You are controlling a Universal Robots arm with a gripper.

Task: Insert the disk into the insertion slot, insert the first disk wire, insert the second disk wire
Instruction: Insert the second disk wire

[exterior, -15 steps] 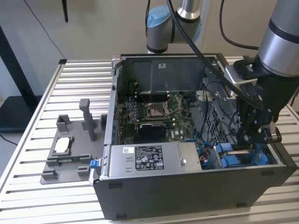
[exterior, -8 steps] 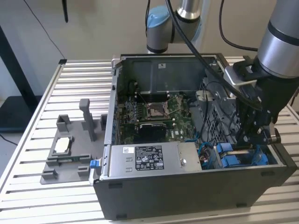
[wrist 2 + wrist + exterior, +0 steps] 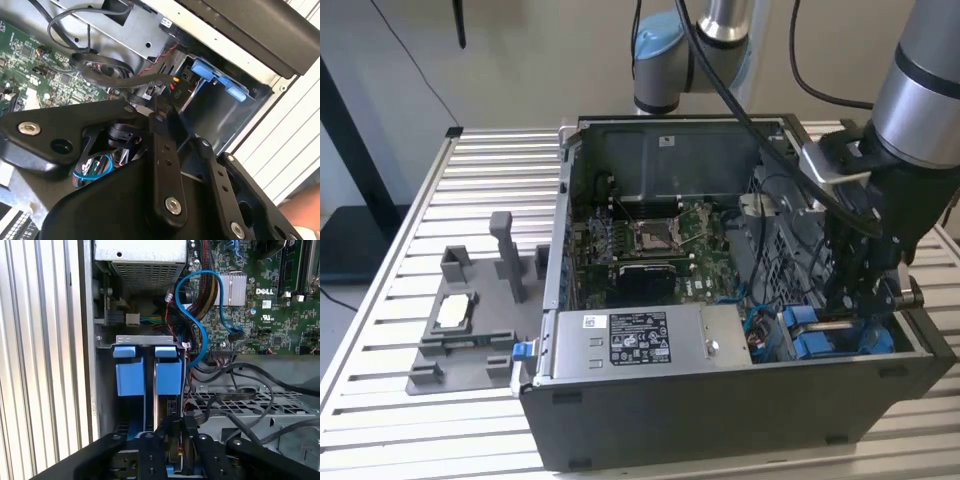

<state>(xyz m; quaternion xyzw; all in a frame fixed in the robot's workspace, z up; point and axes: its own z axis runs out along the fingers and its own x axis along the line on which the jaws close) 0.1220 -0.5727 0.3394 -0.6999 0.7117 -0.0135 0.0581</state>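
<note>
The pincer reaches down into the open computer case at the drive cage with its blue clips. Whether it is spread or pinching something cannot be told (its links hide the tips). The disk stands edge-on in the cage, beside the green motherboard.

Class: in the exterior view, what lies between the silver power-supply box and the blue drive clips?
In the exterior view, a bundle of wires, some blue, lies between the power-supply box and the blue clips.
</note>
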